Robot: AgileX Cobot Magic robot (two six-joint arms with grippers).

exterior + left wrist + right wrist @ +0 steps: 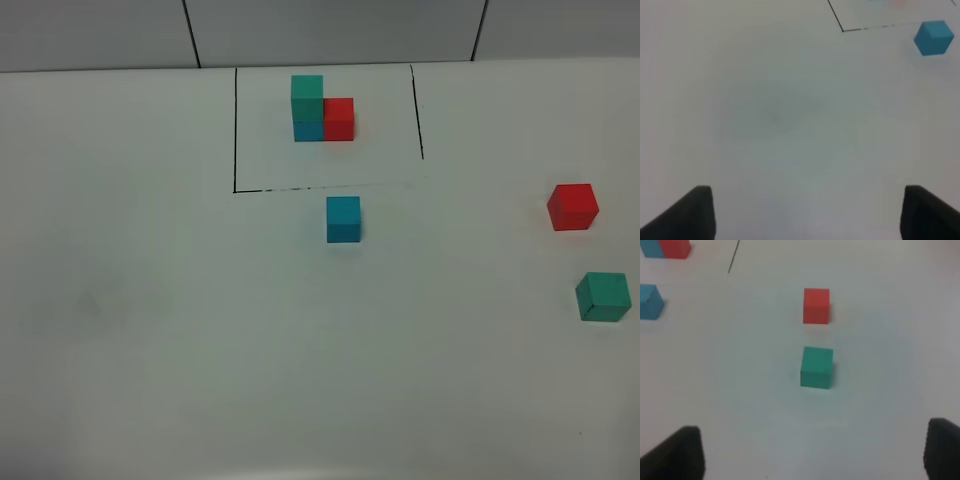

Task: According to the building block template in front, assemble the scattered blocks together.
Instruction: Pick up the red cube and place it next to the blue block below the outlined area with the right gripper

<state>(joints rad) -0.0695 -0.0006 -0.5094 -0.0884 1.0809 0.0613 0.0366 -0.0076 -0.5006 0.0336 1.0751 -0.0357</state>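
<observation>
The template (pixel 322 108) stands at the back inside a thin black outline (pixel 235 130): green on blue, red alongside. A loose blue cube (pixel 343 219) sits just in front of the outline and also shows in the left wrist view (pixel 934 37) and the right wrist view (pixel 650 301). A loose red cube (pixel 572 207) and a green cube (pixel 603 297) sit at the far right, also in the right wrist view, red (pixel 816 305) and green (pixel 816 367). My left gripper (pixel 807 215) is open and empty over bare table. My right gripper (pixel 815 455) is open and empty, short of the green cube.
The white table (pixel 180 320) runs to a grey tiled wall (pixel 330 30) behind the template. Neither arm shows in the high view. The template's base also shows in the right wrist view (pixel 667 248).
</observation>
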